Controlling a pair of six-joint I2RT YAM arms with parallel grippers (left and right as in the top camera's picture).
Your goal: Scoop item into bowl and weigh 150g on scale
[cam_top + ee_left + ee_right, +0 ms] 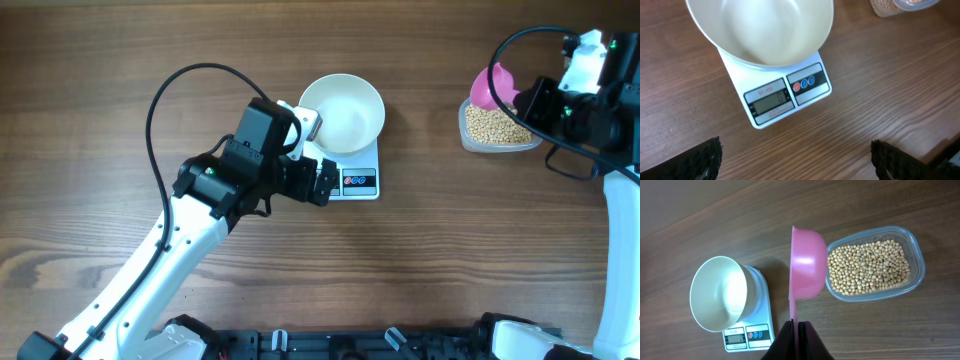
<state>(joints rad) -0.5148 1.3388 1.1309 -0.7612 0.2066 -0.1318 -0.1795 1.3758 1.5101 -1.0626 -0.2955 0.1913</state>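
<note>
The white bowl (342, 113) sits empty on the white scale (358, 182), whose display and buttons face the table's front edge. Tan beans (867, 269) fill a clear tub (497, 125) at the right. My right gripper (796, 327) is shut on the thin handle of a pink scoop (807, 262). The scoop hangs on edge over the tub's left end, and its inside is in view. My left gripper (796, 160) stands open above the left side of the scale (785, 97), with nothing between its fingers. The bowl (760, 30) lies ahead of it.
A wooden table (450, 250) carries everything. The left arm (200, 215) reaches in from the front left, with a black cable looped above it. The right arm (600, 90) and its cables stand at the far right, beside the tub.
</note>
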